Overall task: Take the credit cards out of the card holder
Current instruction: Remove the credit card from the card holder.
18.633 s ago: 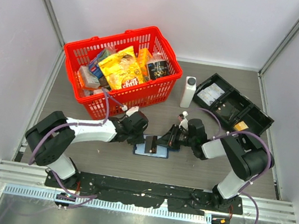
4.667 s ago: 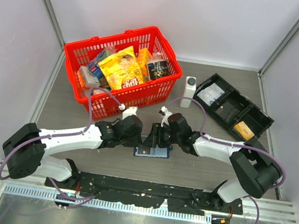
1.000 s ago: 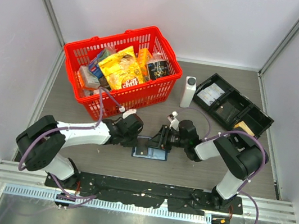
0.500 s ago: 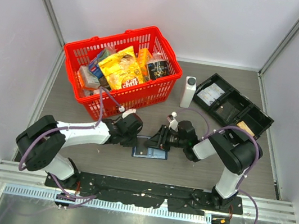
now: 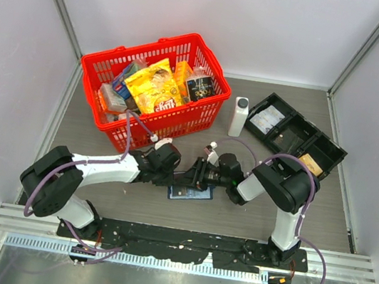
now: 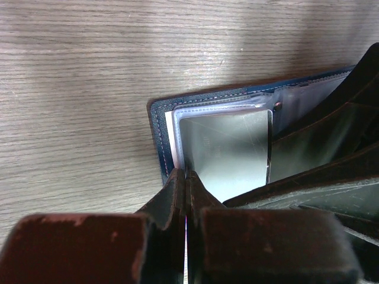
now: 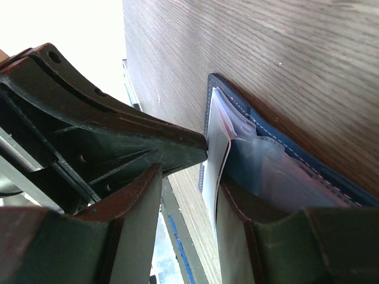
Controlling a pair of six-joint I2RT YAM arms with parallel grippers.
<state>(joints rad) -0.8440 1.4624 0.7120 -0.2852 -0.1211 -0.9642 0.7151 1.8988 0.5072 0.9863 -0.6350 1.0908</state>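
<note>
The navy card holder (image 5: pixel 189 192) lies open on the table between my two grippers. My left gripper (image 5: pixel 182 178) is shut and pinches the edge of a pale thin sleeve (image 6: pixel 228 148) at the holder's left edge (image 6: pixel 156 136); its own view shows the jaws (image 6: pixel 186 176) tight together. I cannot tell if a card is inside that sleeve. My right gripper (image 5: pixel 200 176) is open, and its fingers (image 7: pixel 189 177) straddle the raised pale sheet (image 7: pixel 215 160) over the holder (image 7: pixel 296 148). An orange-gold credit card (image 5: pixel 307 161) lies in the black tray.
A red basket (image 5: pixel 164 120) full of snack packs stands at the back left. A white bottle (image 5: pixel 239 116) stands behind the grippers. The black compartment tray (image 5: pixel 291 140) with white packets (image 5: pixel 269 118) sits at the back right.
My right gripper has slid left over the holder, closer to the left gripper. The left gripper keeps its pinch and has hardly moved.
</note>
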